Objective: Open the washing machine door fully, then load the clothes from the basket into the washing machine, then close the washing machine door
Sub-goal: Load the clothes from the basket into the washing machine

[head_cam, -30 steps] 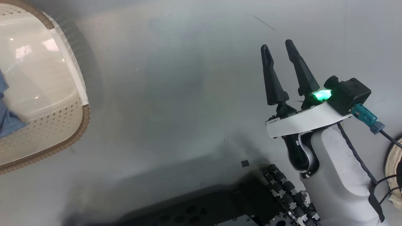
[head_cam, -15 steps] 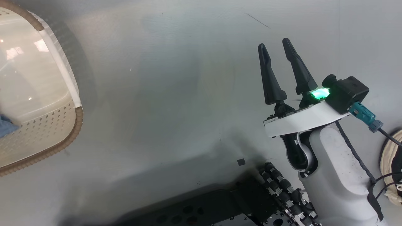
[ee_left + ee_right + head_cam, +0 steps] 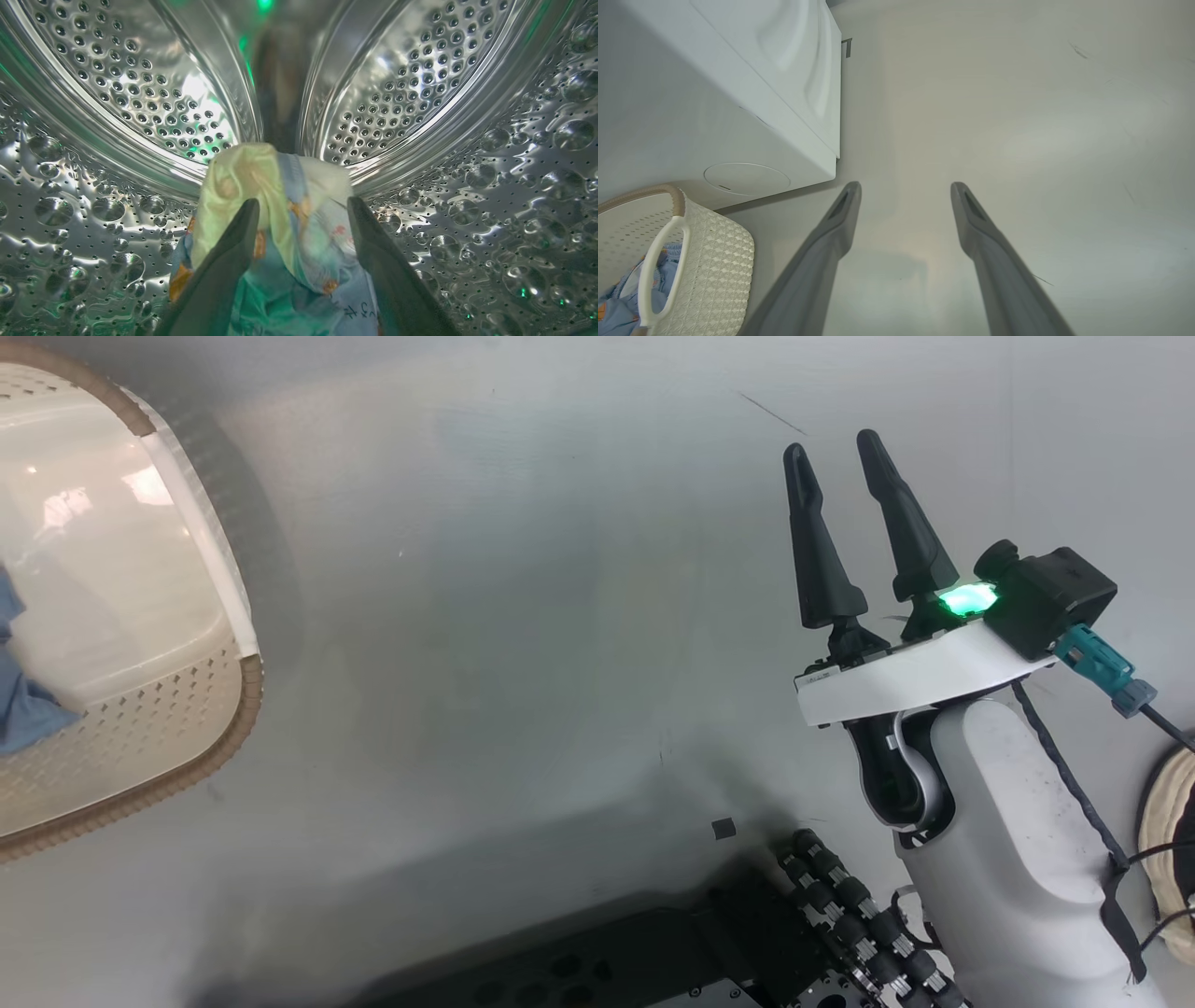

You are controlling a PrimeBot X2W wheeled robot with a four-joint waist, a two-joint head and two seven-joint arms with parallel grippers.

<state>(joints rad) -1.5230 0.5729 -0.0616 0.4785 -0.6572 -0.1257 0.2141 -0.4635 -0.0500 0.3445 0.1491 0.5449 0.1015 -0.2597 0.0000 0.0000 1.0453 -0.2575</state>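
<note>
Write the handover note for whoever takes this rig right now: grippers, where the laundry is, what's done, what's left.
Left gripper: jaws open, inside the perforated steel drum, with a cream and pale-blue printed garment between its fingers.
Right gripper: jaws open, empty, above the grey floor.
Cream perforated plastic basket, beside the white washing machine: blue cloth inside.
Done: one garment in the drum.
Left: load the blue cloth, pull the arm out, close the door.
</note>
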